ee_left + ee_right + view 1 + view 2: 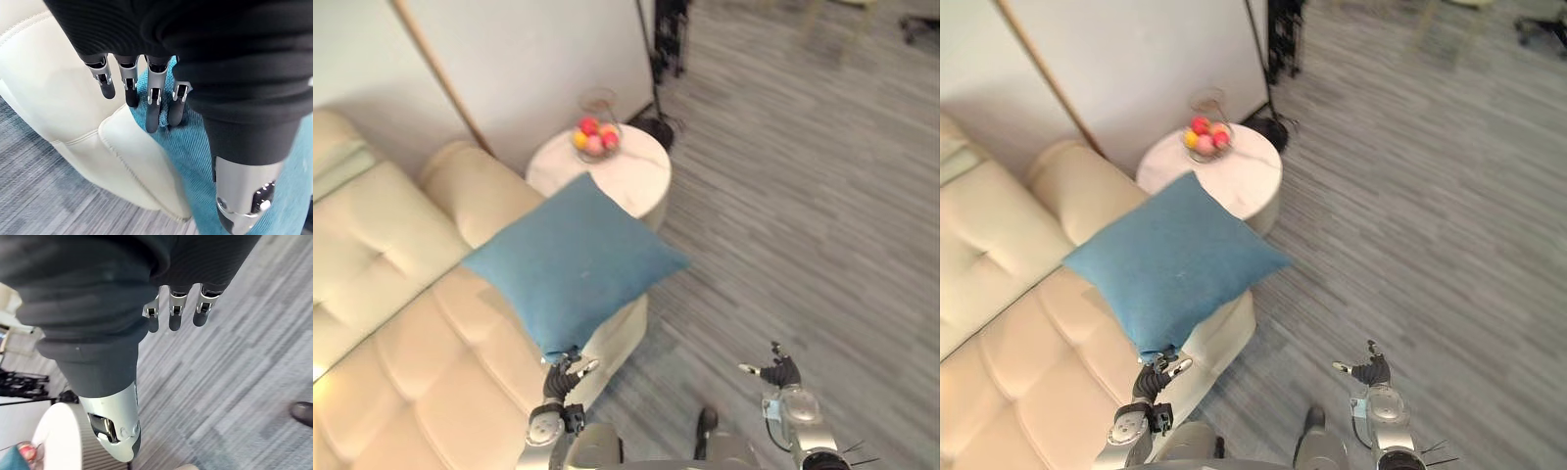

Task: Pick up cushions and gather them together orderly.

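Left robot hand (563,380) open at blue cushion (573,259) corner; right robot hand (781,372) relaxed, empty

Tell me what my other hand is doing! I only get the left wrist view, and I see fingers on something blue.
Observer: Your right hand is open over the grey floor and holds nothing.
Operator: Is the blue thing a whole cushion?
Observer: Yes, a square blue cushion lying across the sofa's arm, with your left hand open at its nearest corner.
Operator: What is behind it?
Observer: A round white table beside the sofa's arm, with a wire bowl of fruit on it.
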